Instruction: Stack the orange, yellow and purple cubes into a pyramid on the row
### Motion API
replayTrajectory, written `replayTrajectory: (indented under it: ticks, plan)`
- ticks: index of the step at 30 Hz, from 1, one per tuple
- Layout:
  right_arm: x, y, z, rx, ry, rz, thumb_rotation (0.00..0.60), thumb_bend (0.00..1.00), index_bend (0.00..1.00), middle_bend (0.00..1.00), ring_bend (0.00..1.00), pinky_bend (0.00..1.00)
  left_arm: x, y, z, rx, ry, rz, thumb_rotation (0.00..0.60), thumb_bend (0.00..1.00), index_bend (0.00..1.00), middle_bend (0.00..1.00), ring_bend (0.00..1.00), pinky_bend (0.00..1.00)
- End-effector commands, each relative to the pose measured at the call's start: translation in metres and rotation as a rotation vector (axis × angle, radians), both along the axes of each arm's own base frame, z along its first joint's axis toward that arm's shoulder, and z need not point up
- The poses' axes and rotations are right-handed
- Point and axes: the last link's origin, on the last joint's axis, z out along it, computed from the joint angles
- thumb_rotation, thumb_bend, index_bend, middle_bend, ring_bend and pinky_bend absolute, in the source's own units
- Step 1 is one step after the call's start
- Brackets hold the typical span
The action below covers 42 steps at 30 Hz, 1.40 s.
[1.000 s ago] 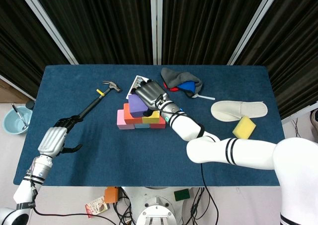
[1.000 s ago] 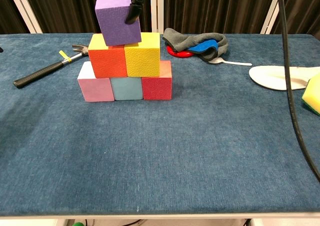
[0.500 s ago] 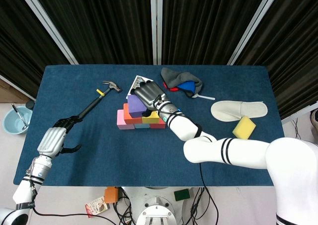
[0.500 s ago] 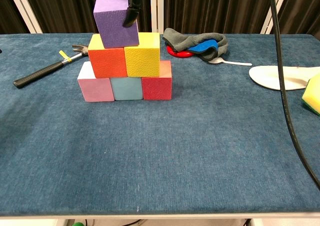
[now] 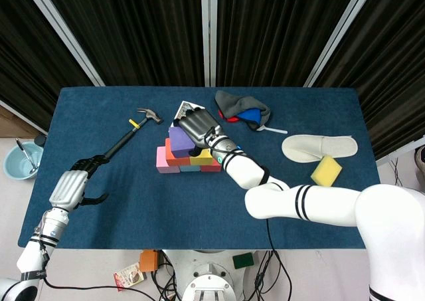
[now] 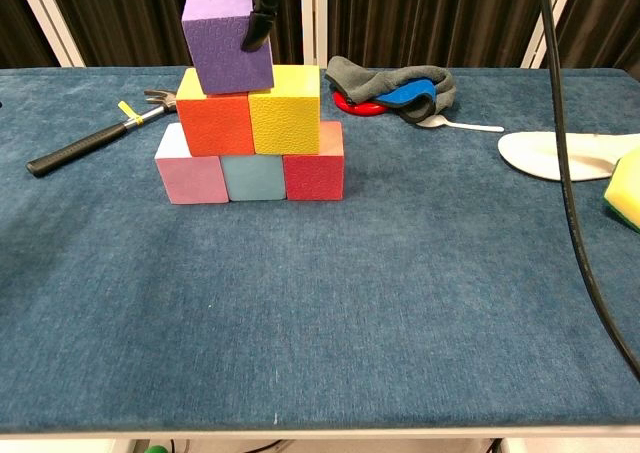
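Right arm reaches forward and to the left across the table; right hand (image 5: 197, 125) grips the purple cube (image 6: 227, 40) from its right and back, fingers on it, one dark fingertip (image 6: 252, 36) showing on its front face in the chest view. Left hand (image 5: 72, 188) hangs low at the near-left table edge, holding nothing, fingers loosely curled and apart, forearm running back off the corner.

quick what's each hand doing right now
Left hand: open, holding nothing, at the table's near left edge.
Right hand: holding the purple cube on the stack.
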Motion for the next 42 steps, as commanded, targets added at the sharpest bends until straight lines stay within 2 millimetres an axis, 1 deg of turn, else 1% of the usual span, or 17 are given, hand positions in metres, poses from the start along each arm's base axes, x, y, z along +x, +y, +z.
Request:
replayTrajectory:
  ticks: [1,9,13,16,19,25,29,35,39,42]
  plan:
    - [-0.0005,0.0002,-0.0006,-0.001,0.004,-0.003,0.6,0.29,0.36,0.32,0.15,0.18,0.0001,0.0002,-0.0003,-0.001,0.0,0.0,0.6,0.17,0.19,0.13,0.14,0.13]
    - [-0.0037,-0.0001,-0.0014,-0.001,0.014,-0.017,0.6,0.29,0.34,0.31,0.14,0.17,-0.0015,-0.0002,-0.0012,-0.003,0.001,0.005,0.6,0.17,0.19,0.13,0.14,0.13]
    - [-0.0049,0.0001,-0.0013,-0.002,0.023,-0.02,0.6,0.28,0.31,0.3,0.13,0.13,-0.0015,0.0,-0.0014,-0.003,0.003,0.002,0.6,0.17,0.19,0.13,0.14,0.13]
    - [-0.0037,0.0005,-0.0014,-0.004,0.017,-0.019,0.6,0.23,0.26,0.27,0.12,0.09,-0.001,0.0001,-0.0014,-0.001,0.0,0.001,0.6,0.17,0.19,0.13,0.14,0.13]
    - [-0.0028,0.0014,-0.0016,-0.005,0.009,-0.018,0.6,0.19,0.21,0.23,0.11,0.07,-0.0012,-0.0001,-0.0012,-0.001,0.002,0.002,0.6,0.17,0.19,0.13,0.14,0.13]
    - [-0.0026,0.0021,-0.0018,-0.002,0.005,-0.019,0.6,0.16,0.17,0.2,0.11,0.06,-0.0019,-0.0001,-0.0015,-0.003,0.004,0.004,0.6,0.17,0.19,0.13,0.14,0.13]
    - [-0.0036,0.0022,-0.0019,-0.009,0.018,-0.016,0.6,0.15,0.17,0.23,0.11,0.06,-0.0019,0.0001,-0.0018,-0.002,0.002,0.004,0.6,0.17,0.19,0.13,0.14,0.13]
    - [-0.0033,-0.0003,-0.0005,-0.032,0.019,-0.024,0.6,0.18,0.16,0.3,0.11,0.06,-0.0013,0.0009,-0.0024,-0.004,0.001,0.001,0.6,0.17,0.19,0.13,0.14,0.13]
    - [-0.002,-0.0013,-0.0002,-0.043,0.01,-0.024,0.6,0.23,0.22,0.34,0.11,0.06,-0.0018,0.0011,-0.0023,-0.003,-0.001,0.002,0.6,0.17,0.19,0.13,0.14,0.13]
    - [-0.0016,0.0003,0.0006,-0.045,0.006,-0.018,0.6,0.23,0.23,0.35,0.11,0.06,-0.002,0.0015,-0.0023,-0.004,0.0,0.002,0.6,0.17,0.19,0.13,0.14,0.13]
